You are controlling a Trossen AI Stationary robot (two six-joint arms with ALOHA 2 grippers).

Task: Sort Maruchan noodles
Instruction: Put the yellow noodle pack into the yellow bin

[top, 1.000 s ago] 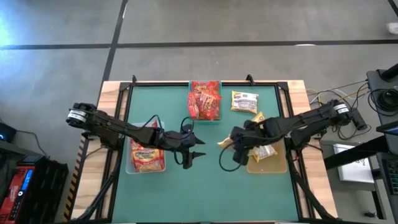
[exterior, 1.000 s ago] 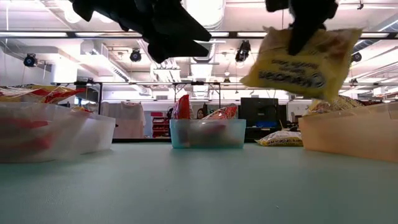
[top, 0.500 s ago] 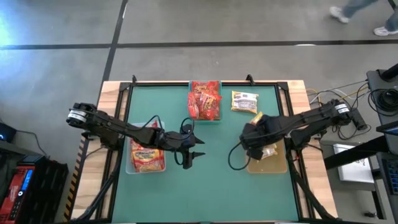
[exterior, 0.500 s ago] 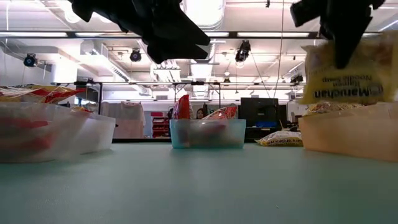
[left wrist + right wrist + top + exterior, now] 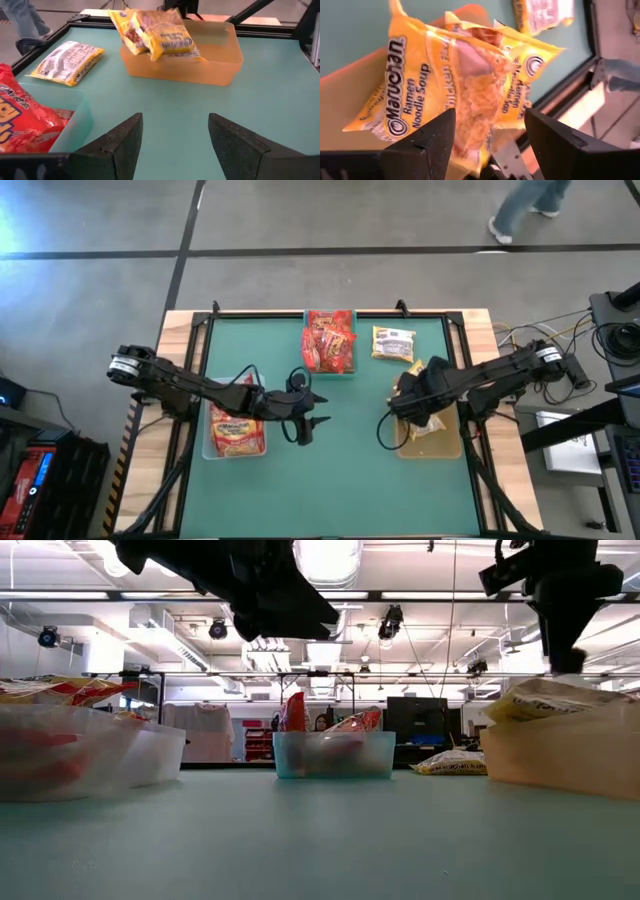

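Note:
The Maruchan noodles sit sorted by colour. Yellow packets [image 5: 455,85] lie piled in the tan bin [image 5: 440,448], seen also as yellow packets [image 5: 160,35] leaning over its far wall. Red packets fill the teal bin [image 5: 329,340] and the clear bin [image 5: 237,430]. One yellow-and-white packet [image 5: 393,344] lies flat on the table. My right gripper [image 5: 410,405] hangs open just above the tan bin's pile, its fingers [image 5: 425,145] apart over the top packet. My left gripper [image 5: 312,420] hovers open over the table's middle, beside the clear bin.
The green table top [image 5: 330,480] is bare along its near half. The loose packet [image 5: 67,62] lies between the teal and tan bins. A black cable [image 5: 385,435] loops below my right arm. A person walks on the floor beyond the table [image 5: 520,205].
My right gripper carried a yellow packet toward the table's right edge, over the tan bin, and let it go. The packet, hanging below the fingers a second ago, now lies on top of the pile in the bin. The gripper stands clear above it.

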